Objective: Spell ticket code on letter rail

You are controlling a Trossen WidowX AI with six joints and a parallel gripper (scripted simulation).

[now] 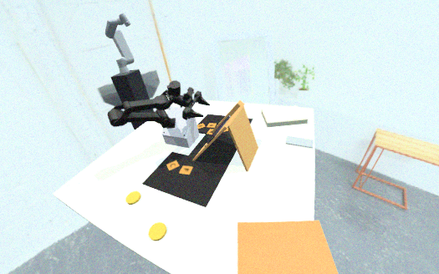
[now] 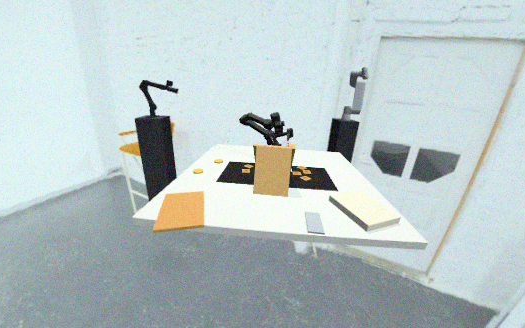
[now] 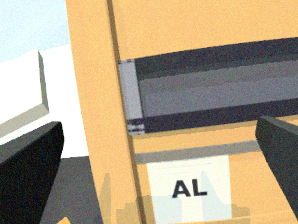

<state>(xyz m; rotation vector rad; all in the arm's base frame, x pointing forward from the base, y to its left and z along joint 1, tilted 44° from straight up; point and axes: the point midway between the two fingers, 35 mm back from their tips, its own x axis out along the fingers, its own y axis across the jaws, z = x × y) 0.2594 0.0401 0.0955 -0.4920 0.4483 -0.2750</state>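
The tilted wooden board (image 1: 243, 144) (image 2: 272, 171) (image 3: 200, 25) stands mid-table. In the wrist view its dark rail (image 3: 215, 95) has a light grey piece (image 3: 131, 95) at the left end; no tile shows in the visible part, and the right end is out of view. Below it the ticket (image 3: 189, 188) reads "AL". Two orange tiles (image 1: 172, 165) (image 1: 186, 169) (image 2: 248, 166) (image 2: 245, 171) lie at one side of the board, several others (image 1: 211, 124) (image 2: 305, 178) at the other. My gripper (image 1: 205, 109) (image 3: 162, 128) is open and empty, above and in front of the board.
Black mats (image 1: 185, 188) (image 2: 321, 184) lie under the tiles. Two yellow discs (image 1: 133, 197) (image 1: 157, 231) lie near one edge. An orange panel (image 1: 283, 246) (image 2: 181, 210), a cream block (image 1: 285, 119) (image 2: 366, 210) and a grey slab (image 1: 299, 142) (image 2: 314, 223) are also on the table.
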